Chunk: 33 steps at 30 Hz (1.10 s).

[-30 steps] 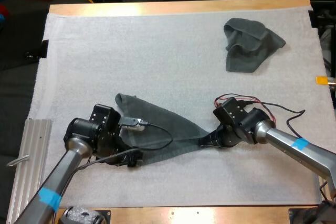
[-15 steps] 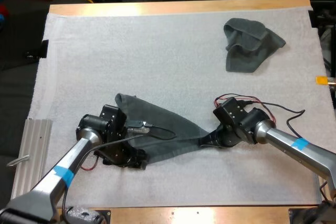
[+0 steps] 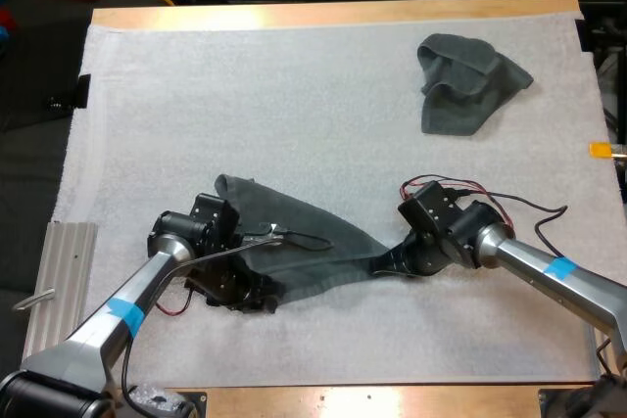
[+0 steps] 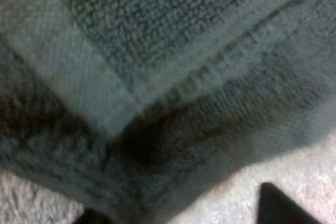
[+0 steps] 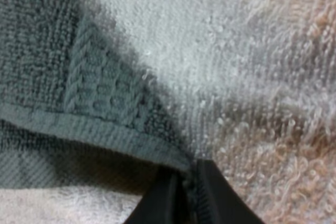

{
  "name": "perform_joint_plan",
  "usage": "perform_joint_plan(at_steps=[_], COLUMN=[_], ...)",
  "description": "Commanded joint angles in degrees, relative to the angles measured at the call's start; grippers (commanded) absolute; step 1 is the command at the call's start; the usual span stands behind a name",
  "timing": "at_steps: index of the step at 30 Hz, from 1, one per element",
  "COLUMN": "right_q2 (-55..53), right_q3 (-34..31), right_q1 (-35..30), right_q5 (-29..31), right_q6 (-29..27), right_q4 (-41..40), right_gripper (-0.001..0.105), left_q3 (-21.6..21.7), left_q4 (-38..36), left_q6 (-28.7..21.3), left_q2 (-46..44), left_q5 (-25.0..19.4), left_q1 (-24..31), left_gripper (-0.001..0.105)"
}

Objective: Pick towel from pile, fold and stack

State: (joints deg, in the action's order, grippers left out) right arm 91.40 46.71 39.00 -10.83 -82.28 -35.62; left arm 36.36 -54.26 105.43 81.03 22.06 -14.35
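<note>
High view: towel (image 3: pixel 304 242) lies stretched along the near mat (image 3: pixel 294 95), long axis left to right; my right gripper (image 3: pixel 387 263) pinches its right corner, my left gripper (image 3: pixel 245 296), fingers (image 4: pixel 278 205) spread, hangs over its left end.

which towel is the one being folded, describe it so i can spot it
Start at the white mat and look along its near side. The towel there is dark grey-green and stretched long and flat, one corner pinched in the right pincer. The other towel is a crumpled heap lying alone at the far right.
</note>
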Motion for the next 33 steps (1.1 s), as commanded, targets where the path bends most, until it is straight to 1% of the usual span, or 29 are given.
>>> perform_joint_plan(at_steps=[1,2,4,7,8,13,16,20,25,27,29,31,33], right_q2=[0.0,0.0,0.0,0.0,0.0,-0.6,-2.6,-6.7,-11.0,-13.2,-14.8,-16.6,-18.0], right_q3=[0.3,0.3,0.3,0.3,0.3,0.5,0.5,0.5,0.5,0.5,0.5,0.5,0.5], right_q1=[-0.2,-0.2,-0.2,-0.2,-0.2,-0.2,-0.2,-0.2,-0.2,-0.2,-0.2,-0.2,-0.2], right_q5=[-0.6,-0.6,-0.6,-1.3,-1.5,-3.8,-4.7,-4.4,-4.2,-4.4,-4.4,-4.5,-5.8], right_q6=[-0.7,-0.7,-0.7,-0.7,-0.7,-0.7,-0.5,0.3,0.3,0.3,0.3,0.6,1.2], right_q4=[-0.3,-0.3,-0.3,-0.3,-0.3,-0.4,-0.3,-0.3,-2.4,-5.1,-7.6,-10.7,-13.5], right_gripper=[0.001,0.001,0.001,0.001,0.001,0.001,0.001,0.001,0.001,0.001,0.001,0.001,0.001], left_q3=[-0.1,-0.1,-0.1,-0.1,-0.1,-0.1,0.4,2.3,8.3,12.4,15.0,19.4,22.2], left_q4=[0.3,0.3,0.2,0.1,0.1,-0.6,-2.8,-5.6,-12.2,-16.4,-18.6,-20.8,-22.5], left_q6=[-0.3,-0.3,-0.3,-0.5,-0.7,-2.3,-4.1,-5.4,-7.6,-8.5,-8.7,-9.1,-9.3], left_q2=[0.4,0.4,0.4,0.4,0.4,0.4,-0.5,-5.0,-10.9,-12.6,-13.7,-14.7,-15.2], left_q5=[-1.5,-2.2,-3.9,-4.7,-4.7,-4.6,-4.5,-4.5,-4.3,-4.3,-4.3,-4.3,-4.3], left_q1=[-0.1,-0.1,-0.1,-0.1,-0.1,-0.1,-0.1,-0.1,-0.1,-0.1,-0.1,-0.1,-0.1], left_gripper=[0.035,0.033,0.024,0.003,0.0,0.0,0.0,0.0,0.0,0.0,0.0,0.0,0.0])
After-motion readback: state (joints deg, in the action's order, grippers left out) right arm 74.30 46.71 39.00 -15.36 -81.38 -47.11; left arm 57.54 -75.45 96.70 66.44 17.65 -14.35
